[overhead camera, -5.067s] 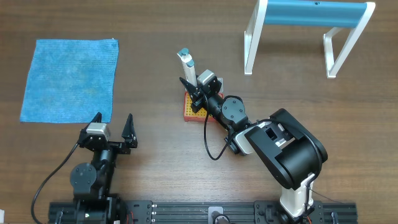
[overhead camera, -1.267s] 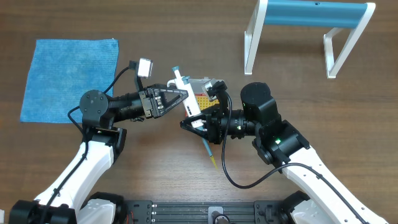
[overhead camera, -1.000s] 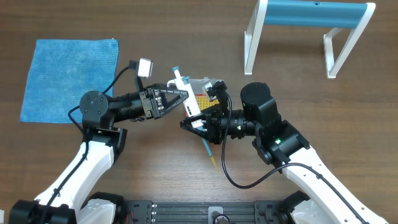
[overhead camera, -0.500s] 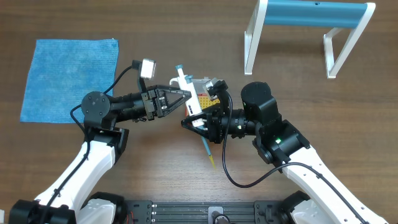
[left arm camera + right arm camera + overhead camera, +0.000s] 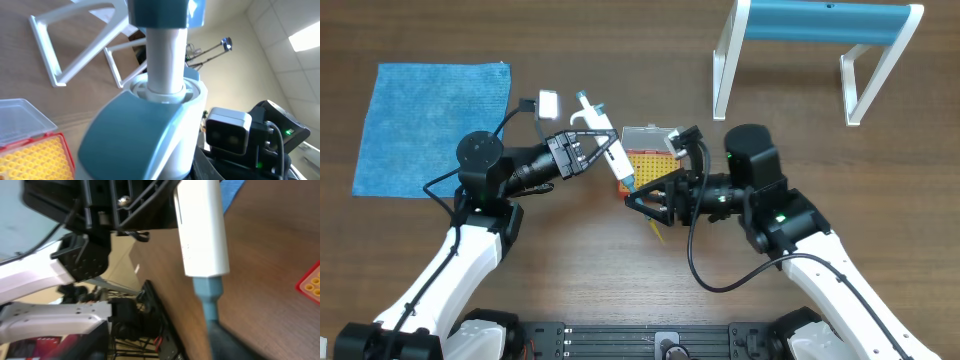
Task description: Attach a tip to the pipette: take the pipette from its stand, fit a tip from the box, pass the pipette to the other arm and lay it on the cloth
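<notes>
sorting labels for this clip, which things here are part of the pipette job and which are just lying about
In the job: pipette, clamped in the left gripper; right gripper by its lower end; tip box; blue cloth.
Lying about: pipette stand, its part done; wooden table.

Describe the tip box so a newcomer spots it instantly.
Find the blue-topped, white-legged stand at the table's far right. Nearer mid-table, by the held pipette, sits the tip box. Nothing else there is a red-rimmed tray with a yellow grid and clear lid.
</notes>
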You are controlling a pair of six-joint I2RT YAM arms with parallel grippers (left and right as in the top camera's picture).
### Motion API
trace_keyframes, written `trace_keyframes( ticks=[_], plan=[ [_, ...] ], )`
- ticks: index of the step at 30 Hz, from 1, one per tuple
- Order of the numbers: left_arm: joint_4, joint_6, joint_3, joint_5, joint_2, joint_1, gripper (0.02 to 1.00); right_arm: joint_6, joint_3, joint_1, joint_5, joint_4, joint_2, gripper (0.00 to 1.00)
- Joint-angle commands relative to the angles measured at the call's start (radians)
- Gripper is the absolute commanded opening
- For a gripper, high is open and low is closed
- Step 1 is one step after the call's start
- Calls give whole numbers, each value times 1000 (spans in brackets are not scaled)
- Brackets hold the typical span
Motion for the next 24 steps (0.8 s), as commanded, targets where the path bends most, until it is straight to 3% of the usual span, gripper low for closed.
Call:
trace_keyframes(
  ticks=[1,4,7,10,12,13,14,15,17,21,24],
  plan=[
    [-362,78,10,-317,6,172,29,-3,9,-156,-259,8,-11,715],
    [-816,232,75,-490,6,185,29,-3,9,-170,-259,8,-11,717],
    [-1214,446,313,-465,19,233,27,-4,9,-170,-258,8,-11,717],
    [-1773,805,921,-480,246,432,25,-4,9,-170,-246,8,-11,717],
    [-2052,945,1317,-651,477,494,25,-4,9,-170,-246,8,-11,717],
    [-2251,1038,1653,-803,676,519,25,-3,8,-170,-243,8,-11,722],
    [-2345,1073,1848,-899,815,530,25,-3,8,-170,-220,4,-11,720],
    [-2388,1106,2046,-982,960,533,25,-3,8,-170,-199,3,-11,722],
    [-2363,1110,2171,-1026,1102,532,25,14,8,-170,-165,4,-11,724],
    [-2316,1208,2174,-1133,1320,518,25,60,8,-170,-124,4,-11,728],
    [-2238,1284,2172,-1134,1397,517,25,100,8,-170,-88,5,-11,726]
  ],
)
